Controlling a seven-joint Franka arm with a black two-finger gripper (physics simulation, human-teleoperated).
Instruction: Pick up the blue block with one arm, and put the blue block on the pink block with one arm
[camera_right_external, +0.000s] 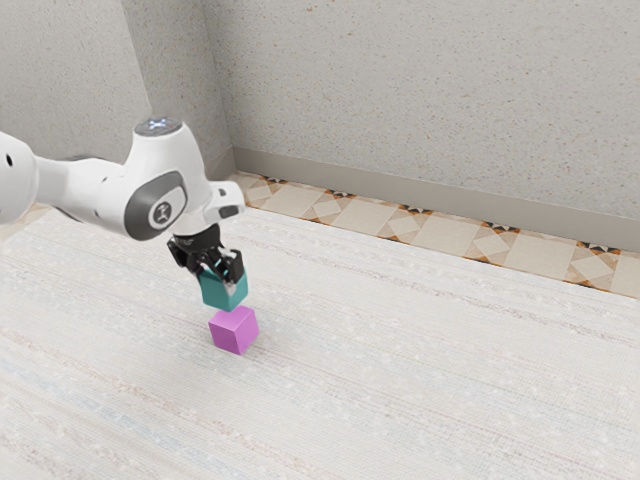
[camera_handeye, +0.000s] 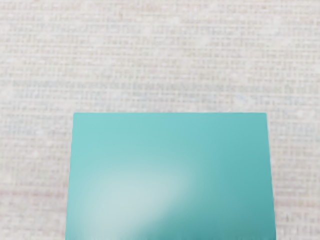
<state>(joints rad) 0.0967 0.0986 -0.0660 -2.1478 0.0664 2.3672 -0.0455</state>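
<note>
Gripper (camera_right_external: 218, 272) clamps the blue block (camera_right_external: 223, 290) just above the pink block (camera_right_external: 234, 329); release it off-centre and it could topple off.

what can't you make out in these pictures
- Exterior view: whether the blue block touches the pink block; any gap is too small.
- Wrist view: what lies beneath the blue block, which covers it.
- Exterior view: the arm, cut off at the left edge before its base.

Bright, soft, even light. Pale sheen on the blue block (camera_handeye: 170, 177); shadows on the table (camera_right_external: 450, 380) barely register.
</note>
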